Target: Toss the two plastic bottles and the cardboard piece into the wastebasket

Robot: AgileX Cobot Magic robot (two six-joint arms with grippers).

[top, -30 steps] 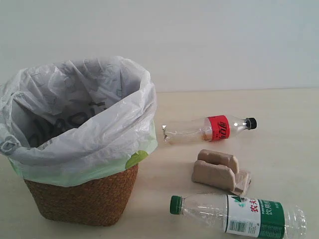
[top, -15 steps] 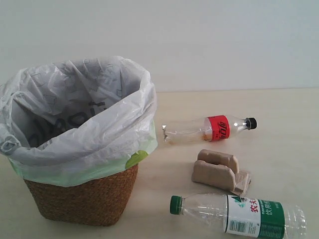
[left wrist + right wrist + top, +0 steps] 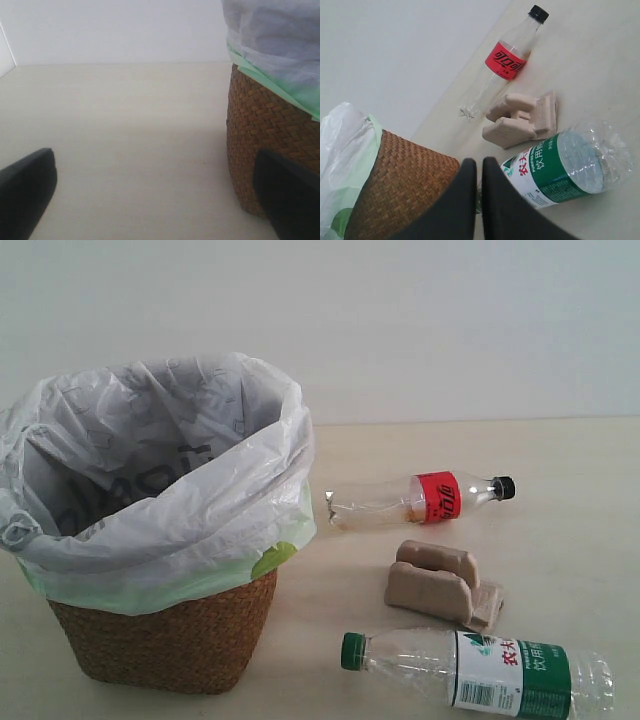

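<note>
The wastebasket (image 3: 170, 640), brown wicker with a white bag liner, stands at the left. Right of it lie the red-label bottle (image 3: 420, 498) with black cap, the beige cardboard piece (image 3: 440, 585), and nearest the camera the green-label bottle (image 3: 500, 672) with green cap. Neither gripper shows in the exterior view. In the left wrist view, my left gripper (image 3: 157, 200) is open over bare table, its fingers wide apart, with the wastebasket (image 3: 265, 125) beside one finger. My right gripper (image 3: 479, 162) is shut on nothing, above the table between the wastebasket (image 3: 400, 185) and the green-label bottle (image 3: 560, 170).
The light wooden table (image 3: 560, 460) runs back to a plain white wall. The right wrist view also shows the red-label bottle (image 3: 506, 60) and the cardboard piece (image 3: 520, 120) beyond the green-label bottle.
</note>
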